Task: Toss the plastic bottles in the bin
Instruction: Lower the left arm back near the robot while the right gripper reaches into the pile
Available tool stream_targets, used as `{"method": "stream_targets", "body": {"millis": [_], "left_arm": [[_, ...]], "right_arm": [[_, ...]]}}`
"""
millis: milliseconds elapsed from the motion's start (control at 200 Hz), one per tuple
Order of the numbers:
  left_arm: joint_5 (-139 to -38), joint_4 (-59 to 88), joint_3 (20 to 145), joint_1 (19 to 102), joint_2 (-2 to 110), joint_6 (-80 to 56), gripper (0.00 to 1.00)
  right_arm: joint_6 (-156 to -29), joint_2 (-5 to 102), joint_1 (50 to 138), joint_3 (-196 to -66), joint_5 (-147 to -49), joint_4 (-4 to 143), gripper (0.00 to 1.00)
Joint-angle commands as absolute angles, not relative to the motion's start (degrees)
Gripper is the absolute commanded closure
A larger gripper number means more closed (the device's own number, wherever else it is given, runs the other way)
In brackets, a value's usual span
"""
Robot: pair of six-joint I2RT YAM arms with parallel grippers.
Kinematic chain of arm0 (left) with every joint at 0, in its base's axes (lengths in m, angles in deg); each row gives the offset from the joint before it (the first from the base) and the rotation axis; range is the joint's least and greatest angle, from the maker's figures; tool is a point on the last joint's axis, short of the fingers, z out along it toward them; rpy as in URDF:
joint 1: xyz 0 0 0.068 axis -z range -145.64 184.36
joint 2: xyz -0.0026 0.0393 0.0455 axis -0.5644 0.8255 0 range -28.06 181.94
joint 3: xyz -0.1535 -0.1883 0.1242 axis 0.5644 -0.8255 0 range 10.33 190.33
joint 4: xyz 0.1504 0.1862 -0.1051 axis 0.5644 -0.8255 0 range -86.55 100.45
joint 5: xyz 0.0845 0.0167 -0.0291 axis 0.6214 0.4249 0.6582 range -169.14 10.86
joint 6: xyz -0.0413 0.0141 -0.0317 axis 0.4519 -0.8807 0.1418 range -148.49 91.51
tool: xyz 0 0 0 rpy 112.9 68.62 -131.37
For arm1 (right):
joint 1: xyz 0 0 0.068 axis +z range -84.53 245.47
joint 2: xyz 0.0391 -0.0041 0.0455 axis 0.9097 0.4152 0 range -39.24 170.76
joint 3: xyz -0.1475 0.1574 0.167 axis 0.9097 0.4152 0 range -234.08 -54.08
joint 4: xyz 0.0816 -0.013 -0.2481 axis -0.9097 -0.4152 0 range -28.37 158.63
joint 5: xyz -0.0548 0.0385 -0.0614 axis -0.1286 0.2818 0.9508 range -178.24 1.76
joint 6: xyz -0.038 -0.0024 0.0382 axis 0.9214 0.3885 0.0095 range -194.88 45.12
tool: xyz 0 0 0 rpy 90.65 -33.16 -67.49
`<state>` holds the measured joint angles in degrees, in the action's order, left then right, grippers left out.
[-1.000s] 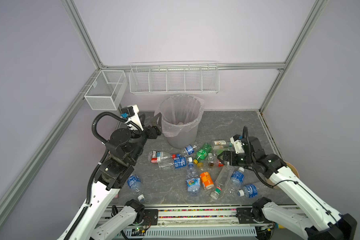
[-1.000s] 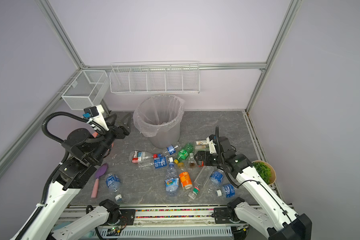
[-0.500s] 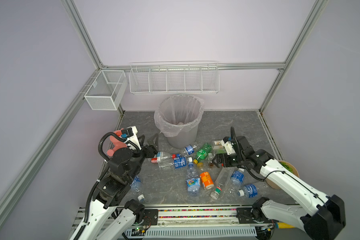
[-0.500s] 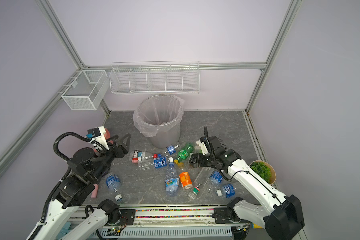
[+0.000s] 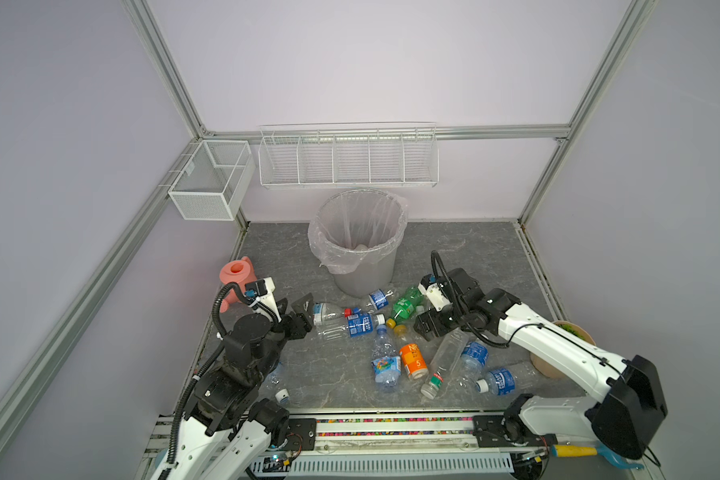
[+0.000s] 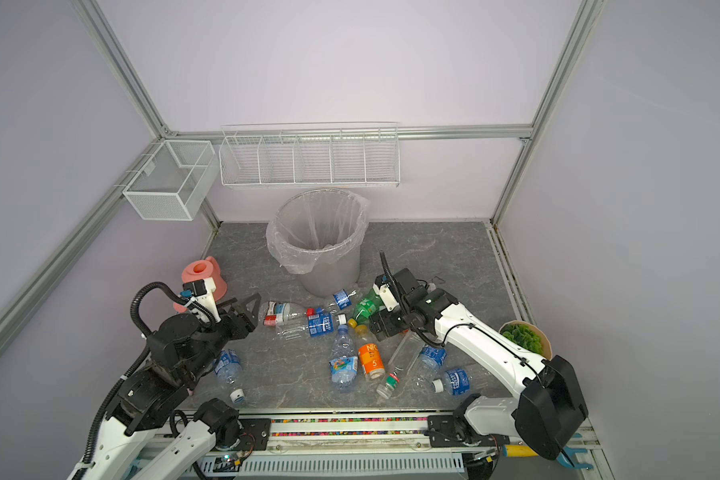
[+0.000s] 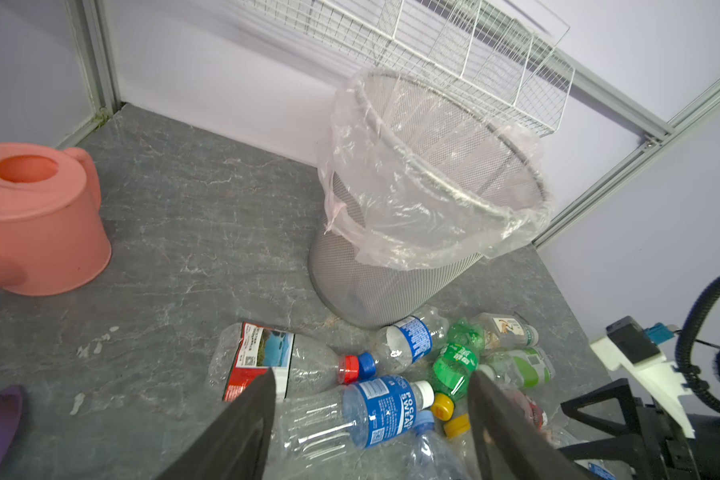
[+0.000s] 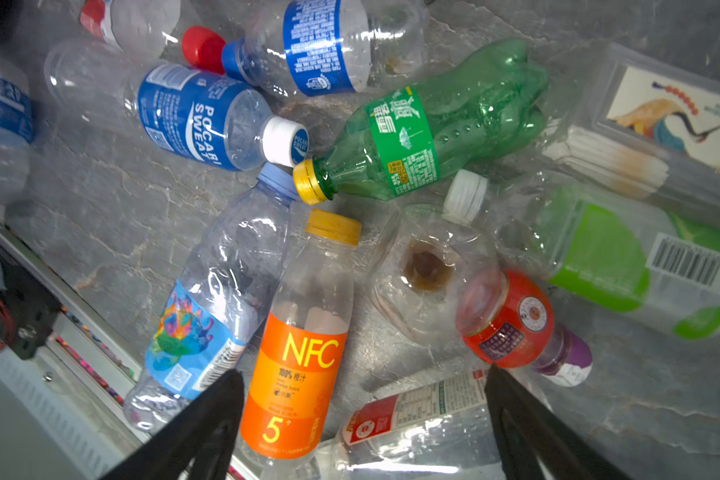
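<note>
**Both grippers unloaded at the pile; bin ready**

Far left, a pink watering can [image 5: 235, 272] stands against the wall, out of the working line. A stray bottle [image 6: 227, 368] lies on the near side, close by the left arm's base.

The left gripper [image 5: 306, 314] sits high at the left end of the pile, fingers parted and gripping nothing. Directly ahead a clear red-labelled bottle [image 5: 329, 313] lies on its side, with a blue-labelled bottle [image 5: 360, 324] just beside it. Judgement: the step in hand is closing on one of these. It is best taken across the body at the label, not at the cap. The thin walls will likely buckle, so centre the jaws first, then lift straight before swinging away.

The bin [image 5: 362, 274] stands upright at far centre, its liner draped over the rim and bottles lying at its near foot. A low carry could snag the liner.

Right of centre, a green bottle [image 5: 406, 305] and an orange bottle [image 5: 413, 359] lie packed among the other plastic bottles [image 5: 501, 380]. The right gripper [image 8: 362, 376] hovers over this cluster, fingers spread and empty. Crowding is the hazard here, as a finger may wedge two bottles at once. The two arms also work near each other.

Far right, a bowl [image 5: 543, 365] of green matter sits beside the right arm. Wire baskets [image 5: 348, 160] hang on the far wall above the bin and may limit the release height.
</note>
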<state>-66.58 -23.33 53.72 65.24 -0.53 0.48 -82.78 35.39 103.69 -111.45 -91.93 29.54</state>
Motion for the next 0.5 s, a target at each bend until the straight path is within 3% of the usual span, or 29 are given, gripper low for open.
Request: {"method": "stream_targets", "body": {"millis": [0, 265, 300, 500], "left_arm": [[-66.9, -26.9, 51.9, 65.3, -2.4, 3.3, 0.28], [-67.3, -28.9, 50.4, 65.3, -4.5, 4.4, 0.29], [-67.3, -29.1, 50.5, 65.3, -4.7, 4.3, 0.3], [-66.9, -30.0, 50.8, 65.3, -5.3, 4.0, 0.3]], "right_arm": [[-73.1, 35.3, 104.1, -110.8, -89.9, 30.8, 0.06], [-65.6, 38.6, 104.1, -110.4, -89.3, 31.8, 0.0], [-65.3, 39.4, 104.1, -110.6, -89.1, 32.0, 0.06], [-64.1, 44.3, 104.1, -112.2, -87.5, 32.0, 0.05]]}}
